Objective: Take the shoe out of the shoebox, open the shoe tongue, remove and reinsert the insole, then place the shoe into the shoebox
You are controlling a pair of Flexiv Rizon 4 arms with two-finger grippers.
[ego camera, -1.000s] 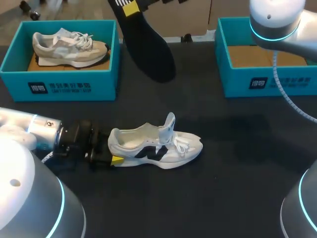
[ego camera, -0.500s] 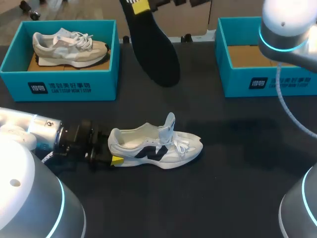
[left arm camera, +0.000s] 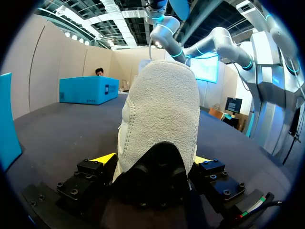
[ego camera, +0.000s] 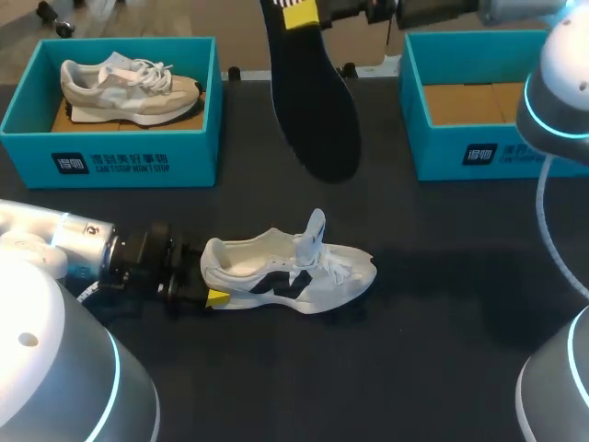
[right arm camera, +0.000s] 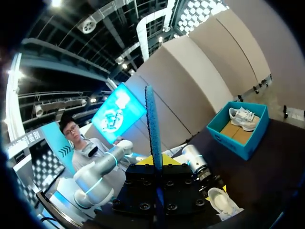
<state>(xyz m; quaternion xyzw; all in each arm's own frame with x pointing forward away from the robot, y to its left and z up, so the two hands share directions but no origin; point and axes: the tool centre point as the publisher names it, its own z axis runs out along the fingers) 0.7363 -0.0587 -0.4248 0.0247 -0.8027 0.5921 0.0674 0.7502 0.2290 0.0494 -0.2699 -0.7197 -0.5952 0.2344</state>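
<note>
The left end effector (ego camera: 210,296) is clamped on the heel of the white shoe (ego camera: 290,267), a yellow tip against each side. The shoe sits on its sole on the dark surface (ego camera: 442,276) with its tongue raised. The right end effector (ego camera: 302,13) pinches one end of the black insole (ego camera: 315,101), which hangs in the air beside the right-hand blue shoebox (ego camera: 479,152).

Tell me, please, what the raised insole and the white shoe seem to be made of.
The insole: probably foam, matte black, thin and holding its shape; blue fuzzy edge hints a fabric top. The white shoe: heel looks suede-like, matte, with a nubby nap.
</note>
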